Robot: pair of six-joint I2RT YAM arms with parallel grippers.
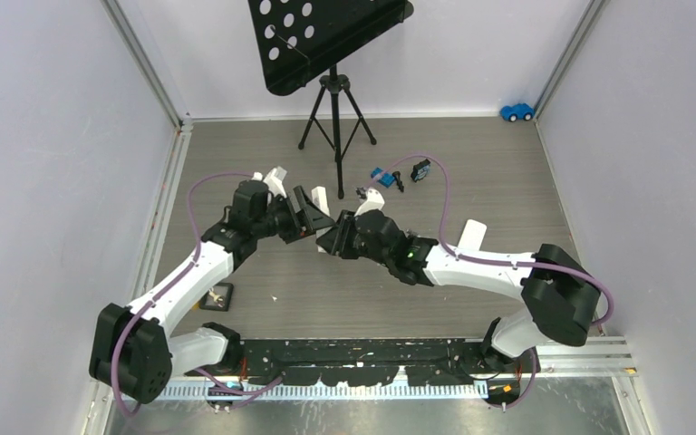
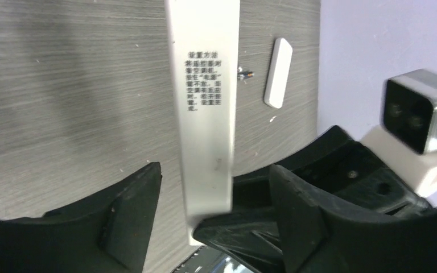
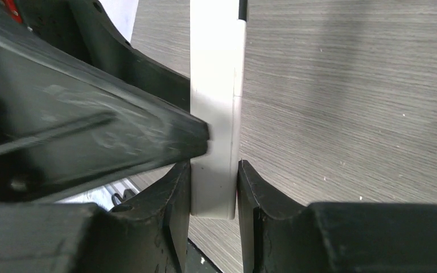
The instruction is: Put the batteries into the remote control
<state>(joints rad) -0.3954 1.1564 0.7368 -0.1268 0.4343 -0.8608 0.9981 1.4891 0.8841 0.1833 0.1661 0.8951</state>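
Remote control (image 3: 216,85) clamped in the right tool (image 3: 214,176), left tool (image 2: 213,193) open around it

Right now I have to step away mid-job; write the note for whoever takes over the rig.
Left end effector: open around the white remote.
Right end effector: shut on the remote's end, holding it above the table.
Batteries: what looks like one small cell lies on the table beside a white oblong piece; others not identifiable.
Done: remote picked up.
Left to do: load the cells; none seen in the remote.
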